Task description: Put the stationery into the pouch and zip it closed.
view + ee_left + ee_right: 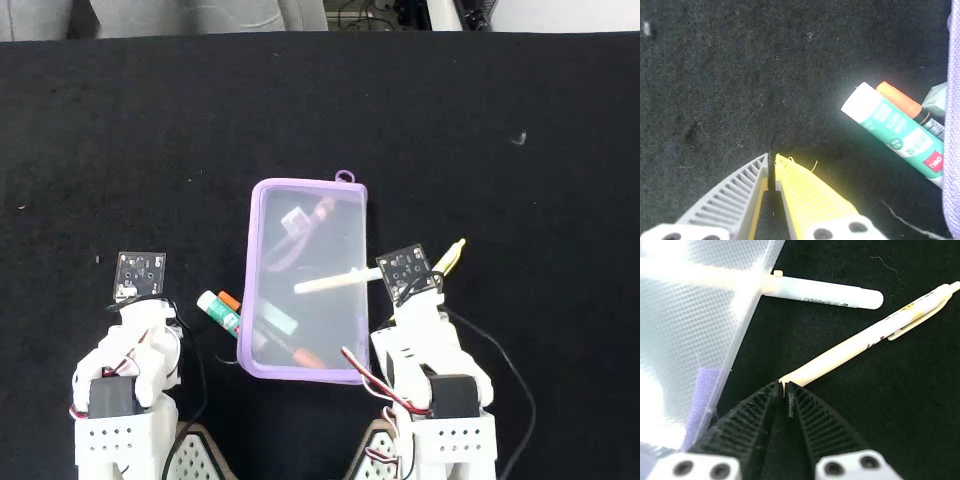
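Both grippers are pinched together: the left gripper (771, 159) left of the pouch (306, 187) by 1 glue stick (895, 135) and 1 orange marker (900, 100), the right gripper (784, 386) right of it, tips touching 1 cream pen (865, 340) beside 1 white pen (825, 294).

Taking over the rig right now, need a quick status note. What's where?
Left tool: shut, empty, over the table left of the pouch.
Right tool: shut, right of the pouch, with the cream pen's end right at its tips; no clear grip.
Pouch: flat mid-table, several items inside.
White pen: pokes out over the pouch's right edge.
Glue stick and orange marker: on the table beside the pouch's left edge.
Left: get both pens, glue stick and marker in, then zip.
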